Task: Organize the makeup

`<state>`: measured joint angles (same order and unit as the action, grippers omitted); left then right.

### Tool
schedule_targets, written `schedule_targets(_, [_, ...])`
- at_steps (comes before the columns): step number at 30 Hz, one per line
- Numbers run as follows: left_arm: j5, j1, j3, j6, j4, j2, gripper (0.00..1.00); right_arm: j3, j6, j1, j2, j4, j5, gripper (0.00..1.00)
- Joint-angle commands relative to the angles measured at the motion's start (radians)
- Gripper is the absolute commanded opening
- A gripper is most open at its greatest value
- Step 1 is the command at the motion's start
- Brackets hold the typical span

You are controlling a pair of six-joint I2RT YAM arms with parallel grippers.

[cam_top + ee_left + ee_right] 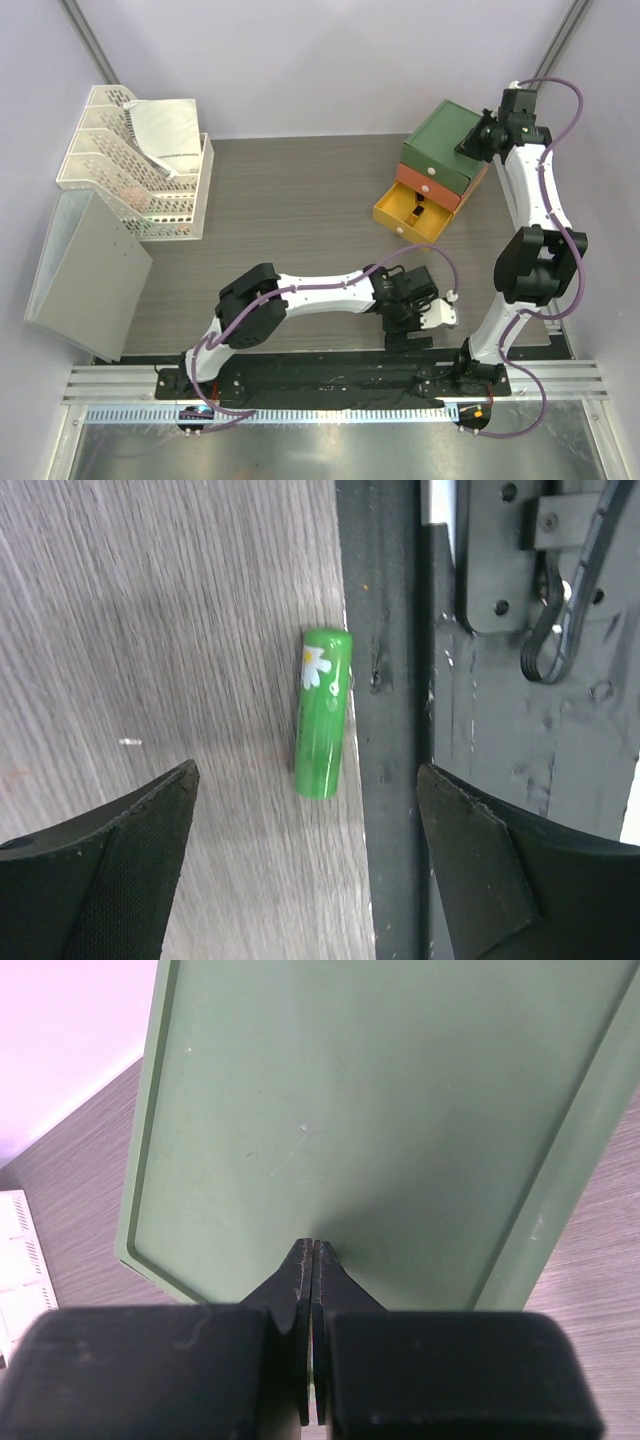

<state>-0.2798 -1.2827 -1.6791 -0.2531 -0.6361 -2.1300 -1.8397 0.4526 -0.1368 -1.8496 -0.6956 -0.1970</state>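
Step in hand, by judgement: pick-up of the green tube (323, 713). The left gripper (307, 768) hangs over it, spread wide, with one black textured finger on each side and neither touching the tube. The tube lies flat on the desk (150, 630) at the near edge, just beside the dark strip (385, 730) that borders the surface. It is a smooth, glossy cylinder with a white daisy printed near one end, so expect it to roll if nudged sideways. The desk is matt grey laminate with a fine wood grain. The next move calls for a straight descent with the tube centred, then closure across the tube's short axis. One finger will come down over the dark strip, and whether the strip stands proud of the desk cannot be told. The right gripper (313, 1245) is pressed closed on nothing, its tips at the flat top of the drawer box (445, 145), which is rigid green plastic with a raised rim; contact cannot be confirmed. The yellow drawer (410, 215) at the bottom stands pulled out and is the probable destination.
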Motion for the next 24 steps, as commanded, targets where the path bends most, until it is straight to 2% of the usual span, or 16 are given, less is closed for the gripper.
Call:
schedule_targets(1, [0.005, -0.004, 0.025, 0.049, 0.107, -0.011, 0.88, 0.043, 0.009, 0.003, 0.006, -0.070, 0.016, 0.01])
schedule_targets(4, [0.010, -0.004, 0.044, 0.080, 0.164, -0.019, 0.87, 0.054, 0.009, 0.003, 0.010, -0.070, 0.021, 0.01])
schedule_targets(11, [0.005, -0.004, -0.013, 0.103, 0.168, -0.088, 0.83, 0.069, 0.009, 0.003, 0.026, -0.068, 0.031, 0.01])
schedule_targets(17, [0.033, -0.004, -0.053, 0.101, 0.154, -0.131, 0.73, 0.080, 0.014, 0.003, 0.039, -0.067, 0.033, 0.01])
schedule_targets(20, [0.067, -0.004, -0.045, 0.097, 0.144, -0.140, 0.62, 0.083, 0.014, 0.003, 0.041, -0.065, 0.036, 0.01])
schedule_targets(24, [0.109, -0.004, -0.031, 0.098, 0.125, -0.162, 0.36, 0.077, 0.012, 0.003, 0.038, -0.065, 0.036, 0.01])
